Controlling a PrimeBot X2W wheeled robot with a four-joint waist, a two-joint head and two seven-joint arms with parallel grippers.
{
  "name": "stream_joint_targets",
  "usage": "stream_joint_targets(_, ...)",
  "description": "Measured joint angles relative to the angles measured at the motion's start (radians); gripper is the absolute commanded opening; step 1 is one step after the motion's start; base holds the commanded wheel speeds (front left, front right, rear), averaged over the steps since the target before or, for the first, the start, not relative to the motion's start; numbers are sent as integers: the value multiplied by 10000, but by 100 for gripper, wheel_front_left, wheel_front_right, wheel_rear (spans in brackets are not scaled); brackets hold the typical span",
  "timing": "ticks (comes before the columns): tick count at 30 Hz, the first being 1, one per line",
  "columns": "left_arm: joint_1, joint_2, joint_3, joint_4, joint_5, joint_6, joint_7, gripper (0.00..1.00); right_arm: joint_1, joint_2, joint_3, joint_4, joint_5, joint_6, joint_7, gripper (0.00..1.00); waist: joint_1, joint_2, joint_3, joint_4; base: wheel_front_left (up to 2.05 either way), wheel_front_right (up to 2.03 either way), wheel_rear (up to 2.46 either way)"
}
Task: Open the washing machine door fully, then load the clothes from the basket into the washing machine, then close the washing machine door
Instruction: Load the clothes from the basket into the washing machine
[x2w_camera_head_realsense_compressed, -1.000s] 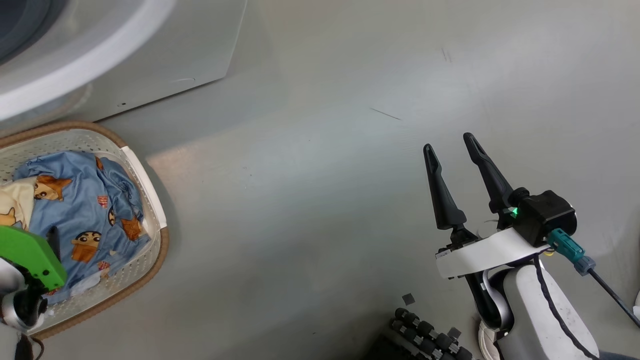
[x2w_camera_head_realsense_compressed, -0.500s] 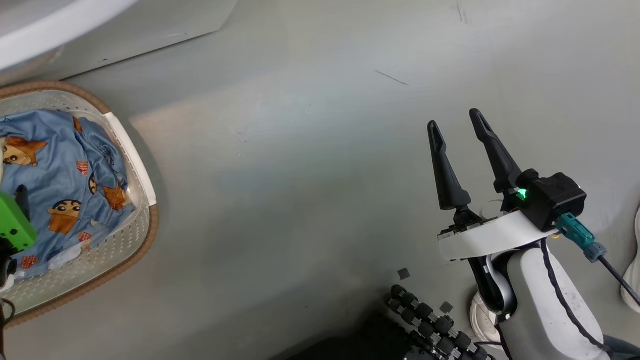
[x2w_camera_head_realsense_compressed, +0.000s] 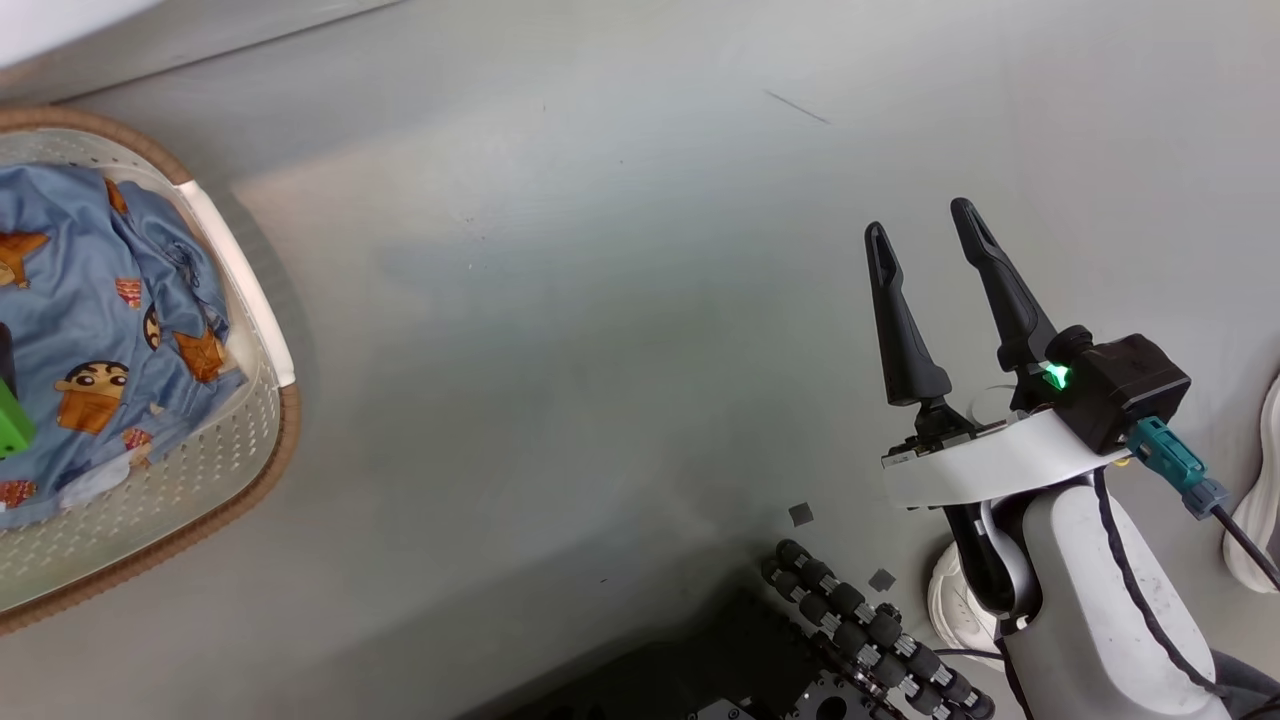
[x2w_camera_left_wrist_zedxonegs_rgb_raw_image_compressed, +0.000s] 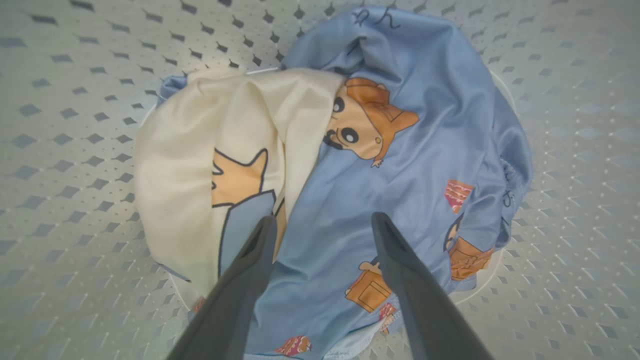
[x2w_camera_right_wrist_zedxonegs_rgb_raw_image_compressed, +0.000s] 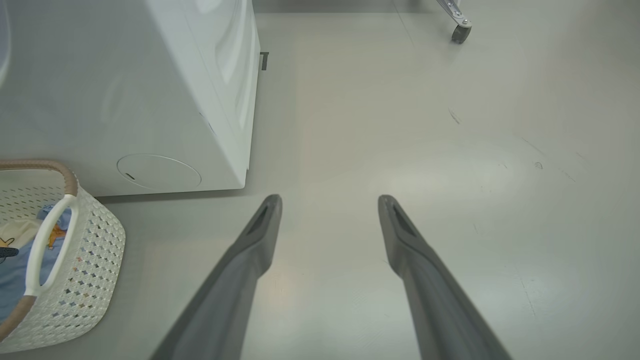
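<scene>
The basket (x2w_camera_head_realsense_compressed: 240, 470) stands on the floor at the left of the head view, its perforated wall (x2w_camera_left_wrist_zedxonegs_rgb_raw_image_compressed: 75, 125) around the clothes (x2w_camera_head_realsense_compressed: 110, 300). They are light blue fabric with orange-brown figures (x2w_camera_left_wrist_zedxonegs_rgb_raw_image_compressed: 400, 165) and a cream-white piece (x2w_camera_left_wrist_zedxonegs_rgb_raw_image_compressed: 200, 130). My left gripper (x2w_camera_left_wrist_zedxonegs_rgb_raw_image_compressed: 322, 220) hangs open just above the clothes, with nothing between its fingers; its green wrist part (x2w_camera_head_realsense_compressed: 10, 425) shows at the edge. My right gripper (x2w_camera_head_realsense_compressed: 920, 215) is open over bare floor, far right of the basket (x2w_camera_right_wrist_zedxonegs_rgb_raw_image_compressed: 75, 250). The washing machine (x2w_camera_right_wrist_zedxonegs_rgb_raw_image_compressed: 175, 100) stands behind the basket. Its door is out of view.
My own base with black rollers (x2w_camera_head_realsense_compressed: 870, 630) sits at the lower middle. White shoes (x2w_camera_head_realsense_compressed: 1255, 490) of a person stand at the right edge. A caster wheel (x2w_camera_right_wrist_zedxonegs_rgb_raw_image_compressed: 460, 32) is far off on the grey floor (x2w_camera_head_realsense_compressed: 600, 300).
The head camera has swung, so the basket and the washing machine sit further left and up in the picture. Both grippers stay open.
</scene>
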Motion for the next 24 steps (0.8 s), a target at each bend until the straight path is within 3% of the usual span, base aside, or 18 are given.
stream_joint_targets(24, -1271, 194, -399, 832, 491, -128, -443, 100, -160, 10, -19, -343, -27, 0, 0, 100, 0, 0, 1069, 215, 0, 0, 0)
